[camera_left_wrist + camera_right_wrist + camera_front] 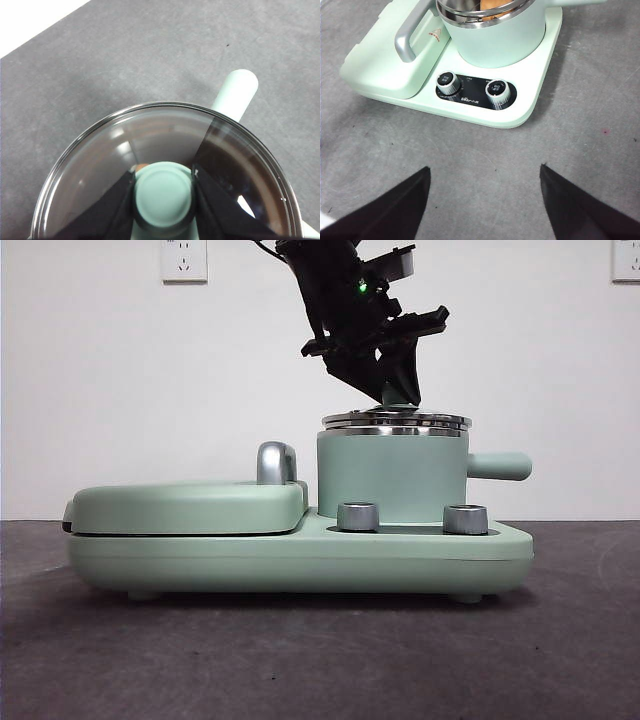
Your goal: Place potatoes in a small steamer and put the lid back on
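Lid (165, 165), clear glass with a steel rim, sits on the steamer (392, 475), its small green knob (163, 195) clamped between the left gripper (163, 197) jaws, one at each side. Glass looks rigid, breakable and smooth, so the knob is the sensible hold. Potato (492, 4) shows as an orange patch inside the pot, below the jaws. Right gripper (485, 200) waits partly open and empty, the steamer well beyond its tips
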Controlling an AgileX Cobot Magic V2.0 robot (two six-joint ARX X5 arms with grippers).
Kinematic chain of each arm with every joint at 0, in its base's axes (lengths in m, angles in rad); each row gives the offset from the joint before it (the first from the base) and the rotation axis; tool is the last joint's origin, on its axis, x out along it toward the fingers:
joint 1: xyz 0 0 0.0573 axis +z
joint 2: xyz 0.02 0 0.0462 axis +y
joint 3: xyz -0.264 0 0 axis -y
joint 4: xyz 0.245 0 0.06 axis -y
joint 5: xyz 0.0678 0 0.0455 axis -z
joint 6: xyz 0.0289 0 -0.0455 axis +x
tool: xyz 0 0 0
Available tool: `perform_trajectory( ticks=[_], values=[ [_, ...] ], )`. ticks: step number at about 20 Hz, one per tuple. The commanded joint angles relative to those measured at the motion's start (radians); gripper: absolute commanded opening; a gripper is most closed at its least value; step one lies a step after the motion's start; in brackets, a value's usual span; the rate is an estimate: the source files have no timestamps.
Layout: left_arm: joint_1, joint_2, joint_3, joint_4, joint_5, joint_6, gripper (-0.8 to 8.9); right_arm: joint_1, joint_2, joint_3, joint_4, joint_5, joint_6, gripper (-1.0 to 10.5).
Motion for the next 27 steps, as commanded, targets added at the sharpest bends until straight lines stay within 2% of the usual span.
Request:
perform_trajectory(
  ticks=[1,11,21,27],
  values=[
    [-0.009,0.036,-0.006,-0.116,-0.025,0.016,0.16,0.007,0.004,0.003,0.011,0.001,0.011,3.4],
    [-0.007,0.035,-0.006,-0.166,-0.024,-0.022,0.15,0.007,0.004,0.003,0.021,0.002,0.010,3.4],
    [-0.002,0.016,-0.006,-0.087,-0.024,-0.032,0.15,0.007,0.004,0.003,0.040,0.002,0.010,3.4],
    [0.009,-0.120,-0.006,-0.138,-0.011,-0.050,0.15,0.007,0.004,0.003,0.045,0.004,0.006,3.4]
  ],
)
